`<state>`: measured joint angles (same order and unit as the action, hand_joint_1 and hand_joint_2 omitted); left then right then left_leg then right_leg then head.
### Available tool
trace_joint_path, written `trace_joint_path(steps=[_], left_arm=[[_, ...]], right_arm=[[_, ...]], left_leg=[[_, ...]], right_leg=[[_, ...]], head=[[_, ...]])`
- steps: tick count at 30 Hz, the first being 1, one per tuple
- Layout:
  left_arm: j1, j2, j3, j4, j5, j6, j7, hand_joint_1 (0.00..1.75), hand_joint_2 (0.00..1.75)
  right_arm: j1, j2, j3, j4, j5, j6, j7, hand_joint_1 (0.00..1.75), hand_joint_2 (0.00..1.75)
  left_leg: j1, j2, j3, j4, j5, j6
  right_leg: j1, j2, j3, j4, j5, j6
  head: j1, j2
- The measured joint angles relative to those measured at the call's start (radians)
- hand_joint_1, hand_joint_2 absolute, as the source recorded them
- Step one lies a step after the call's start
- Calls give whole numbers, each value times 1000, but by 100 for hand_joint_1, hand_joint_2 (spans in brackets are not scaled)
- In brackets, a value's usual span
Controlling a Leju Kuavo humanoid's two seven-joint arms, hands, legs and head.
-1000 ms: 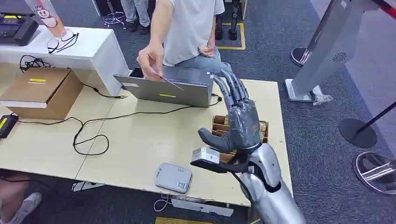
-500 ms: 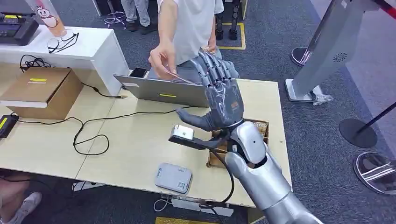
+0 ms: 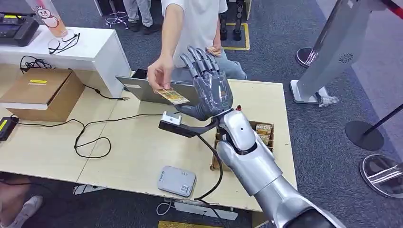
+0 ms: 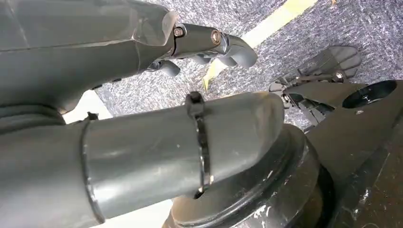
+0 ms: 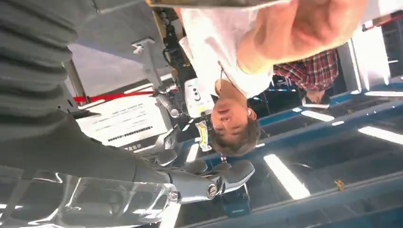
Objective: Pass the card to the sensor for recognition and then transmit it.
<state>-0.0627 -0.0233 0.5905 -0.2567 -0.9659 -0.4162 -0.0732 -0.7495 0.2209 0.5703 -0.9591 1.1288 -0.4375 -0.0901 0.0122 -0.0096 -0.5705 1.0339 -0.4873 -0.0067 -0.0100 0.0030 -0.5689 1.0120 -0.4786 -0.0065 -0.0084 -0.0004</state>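
Card (image 3: 172, 97) sits centre frame, upper half, pinched in a person's hand (image 3: 160, 75) above the laptop (image 3: 157, 91); right of it, the right hand (image 3: 209, 90) is raised, fingers spread, empty, thumb just beside the card. Left hand (image 4: 142, 42): open, empty

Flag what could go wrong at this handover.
1. The right hand is open beside the card, which the person's hand holds; a late grip could drop it.
2. The fingers may catch the person's hand, which is close.
3. The laptop sits under the exchange, so a dropped card could land on it.
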Motion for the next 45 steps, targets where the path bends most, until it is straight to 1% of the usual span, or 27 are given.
trace_joint_path(steps=[13, 35, 36, 37, 38, 39, 40, 41, 42, 45], left_arm=[[0, 0, 0, 0, 7, 1, 0, 0, 0], [4, 0, 0, 0, 18, 6, 6, 0, 0], [4, 0, 0, 0, 18, 6, 6, 0, 0], [4, 0, 0, 0, 18, 6, 6, 0, 0], [4, 0, 0, 0, 18, 6, 6, 0, 0], [4, 0, 0, 0, 18, 6, 6, 0, 0], [4, 0, 0, 0, 18, 6, 6, 0, 0], [4, 0, 0, 0, 18, 6, 6, 0, 0], [4, 0, 0, 0, 18, 6, 6, 0, 0], [4, 0, 0, 0, 18, 6, 6, 0, 0]], right_arm=[[-18, 19, 1, 67, -1, -3, 3, 0, 175], [-21, 35, 5, 93, -1, -6, 2, 0, 175], [-21, 35, 5, 93, -1, -6, 2, 14, 175], [-21, 36, 5, 93, -1, -6, 2, 33, 175], [-21, 36, 6, 93, -1, -6, 2, 63, 175], [-21, 36, 6, 93, -1, -6, 2, 134, 175], [-21, 36, 6, 93, -1, -6, 2, 150, 175], [-21, 37, 6, 93, -1, -6, 2, 155, 175], [-21, 38, 6, 93, -1, -6, 2, 173, 175], [-21, 39, 6, 94, -1, -6, 2, 175, 175]], left_leg=[[0, 0, 0, 0, 0, 0], [0, 0, 0, 0, 0, 0], [0, 0, 0, 0, 0, 0], [0, 0, 0, 0, 0, 0], [0, 0, 0, 0, 0, 0], [0, 0, 0, 0, 0, 0], [0, 0, 0, 0, 0, 0], [0, 0, 0, 0, 0, 0], [0, 0, 0, 0, 0, 0], [0, 0, 0, 0, 0, 0]], right_leg=[[0, 0, 0, 0, 0, 0], [0, 0, 0, 0, 0, 0], [0, 0, 0, 0, 0, 0], [0, 0, 0, 0, 0, 0], [0, 0, 0, 0, 0, 0], [0, 0, 0, 0, 0, 0], [0, 0, 0, 0, 0, 0], [0, 0, 0, 0, 0, 0], [0, 0, 0, 0, 0, 0], [0, 0, 0, 0, 0, 0]], head=[[0, 0], [0, 0], [0, 0], [0, 0], [0, 0], [0, 0], [0, 0], [0, 0], [0, 0], [0, 0]])
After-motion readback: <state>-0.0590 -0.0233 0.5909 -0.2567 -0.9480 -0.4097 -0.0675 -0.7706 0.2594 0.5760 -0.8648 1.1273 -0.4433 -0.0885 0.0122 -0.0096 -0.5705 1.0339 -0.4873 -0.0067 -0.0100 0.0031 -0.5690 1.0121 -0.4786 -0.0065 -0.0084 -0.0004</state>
